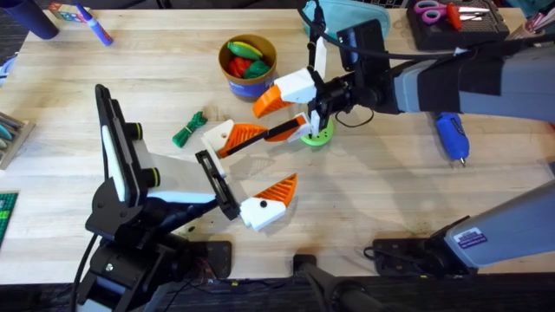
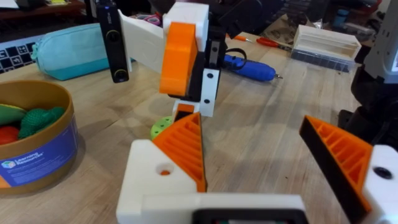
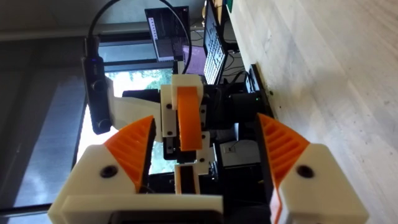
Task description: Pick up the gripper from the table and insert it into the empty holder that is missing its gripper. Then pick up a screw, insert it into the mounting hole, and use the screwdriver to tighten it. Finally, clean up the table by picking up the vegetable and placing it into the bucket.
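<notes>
The gripper (image 1: pixel 227 136), an orange ribbed wedge on a cream base, sits at one end of my left arm's finger rail. Its mounting hole (image 2: pixel 165 171) shows no screw head. My left gripper (image 1: pixel 276 158) is open, and its other finger (image 2: pixel 348 162) carries a black dot. My right gripper (image 1: pixel 286 108) faces it, rolled on its side and open, close to the inserted wedge's tip. The blue screwdriver (image 1: pixel 451 134) lies to the right. The green vegetable (image 1: pixel 188 128) lies left of the inserted piece. The bucket (image 1: pixel 227 76) stands behind. A screw is out of view.
The bucket holds red, yellow and green toy pieces (image 1: pixel 245 59). A green perforated ring (image 1: pixel 319 136) lies under the right gripper. At the back are a teal pouch (image 2: pixel 68 50), a black tray with scissors (image 1: pixel 451 22) and a marker (image 1: pixel 91 22). Cables run along the front edge.
</notes>
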`<state>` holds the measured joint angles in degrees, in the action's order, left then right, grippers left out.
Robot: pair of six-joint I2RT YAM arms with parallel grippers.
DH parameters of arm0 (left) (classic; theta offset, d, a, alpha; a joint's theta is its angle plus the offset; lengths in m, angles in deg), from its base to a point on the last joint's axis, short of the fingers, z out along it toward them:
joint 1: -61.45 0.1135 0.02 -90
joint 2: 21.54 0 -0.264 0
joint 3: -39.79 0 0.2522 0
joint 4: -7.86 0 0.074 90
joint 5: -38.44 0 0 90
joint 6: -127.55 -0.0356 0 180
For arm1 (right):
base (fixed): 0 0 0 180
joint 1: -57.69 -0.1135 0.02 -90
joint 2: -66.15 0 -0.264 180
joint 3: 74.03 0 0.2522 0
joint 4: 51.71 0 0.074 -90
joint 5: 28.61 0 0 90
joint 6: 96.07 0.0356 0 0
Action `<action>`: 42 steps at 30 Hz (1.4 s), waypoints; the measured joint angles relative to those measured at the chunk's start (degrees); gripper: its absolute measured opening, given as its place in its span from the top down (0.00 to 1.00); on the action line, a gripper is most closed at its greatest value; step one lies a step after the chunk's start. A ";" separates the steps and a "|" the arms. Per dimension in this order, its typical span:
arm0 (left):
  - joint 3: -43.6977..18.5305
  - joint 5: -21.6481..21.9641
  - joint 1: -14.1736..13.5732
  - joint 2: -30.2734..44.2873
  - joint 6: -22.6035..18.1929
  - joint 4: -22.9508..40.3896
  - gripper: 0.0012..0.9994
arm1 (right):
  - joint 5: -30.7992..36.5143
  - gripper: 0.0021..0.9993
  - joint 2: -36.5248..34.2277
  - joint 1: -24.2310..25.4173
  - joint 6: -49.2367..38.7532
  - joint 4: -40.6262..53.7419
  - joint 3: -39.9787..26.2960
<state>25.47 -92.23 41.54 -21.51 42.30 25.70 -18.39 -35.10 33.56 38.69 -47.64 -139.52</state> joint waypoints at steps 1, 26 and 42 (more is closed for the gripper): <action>0.00 -0.03 -0.07 0.02 0.02 -0.19 0.01 | 0.02 0.16 0.02 -0.09 -0.06 0.71 0.04; 0.00 0.16 -0.08 0.02 0.07 -0.28 0.01 | -0.42 0.31 -0.02 -3.01 1.61 -3.78 0.09; 0.00 0.16 -0.09 0.02 0.07 -0.28 0.01 | -0.42 0.60 -0.02 -3.09 5.82 -4.90 0.09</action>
<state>25.47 -92.07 41.45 -21.49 42.36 25.42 -18.81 -35.12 30.46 44.51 -52.54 -139.43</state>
